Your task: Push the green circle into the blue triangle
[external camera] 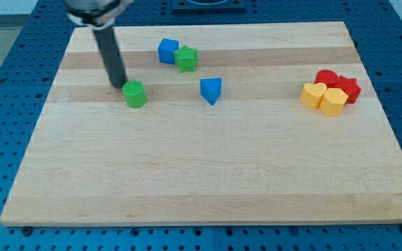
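Tip: the tip [119, 86] sat just left of the green circle [135, 94]; the arm carried no jaws.
Blue triangle [211, 90]: lay well to the circle's right.

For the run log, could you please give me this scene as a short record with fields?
tip: my tip at the green circle's upper left, close beside it; contact cannot be told
green circle: left of the blue triangle, apart from it
blue triangle: near the board's middle, alone
blue cube: touching the green star, toward the view's top
right cluster: two yellow blocks and two red blocks packed together
board: wooden board
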Available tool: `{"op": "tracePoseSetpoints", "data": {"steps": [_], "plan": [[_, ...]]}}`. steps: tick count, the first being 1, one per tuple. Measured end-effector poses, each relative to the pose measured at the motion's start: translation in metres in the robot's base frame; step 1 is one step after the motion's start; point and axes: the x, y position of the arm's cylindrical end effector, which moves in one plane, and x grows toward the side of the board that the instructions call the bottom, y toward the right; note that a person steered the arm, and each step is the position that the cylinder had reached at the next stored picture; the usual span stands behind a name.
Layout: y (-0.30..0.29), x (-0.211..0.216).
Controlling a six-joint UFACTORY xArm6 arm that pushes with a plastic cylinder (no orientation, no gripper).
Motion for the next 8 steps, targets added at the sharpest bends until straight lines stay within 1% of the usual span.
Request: {"op": "tracePoseSetpoints", "data": {"steps": [1,2,4,5,7,8], "plan": [[-0.009,0.027],[0.027,0.033],[0.103,0.027],[0.124,0.027],[0.140,0.027],[0.120,0.039]]}}
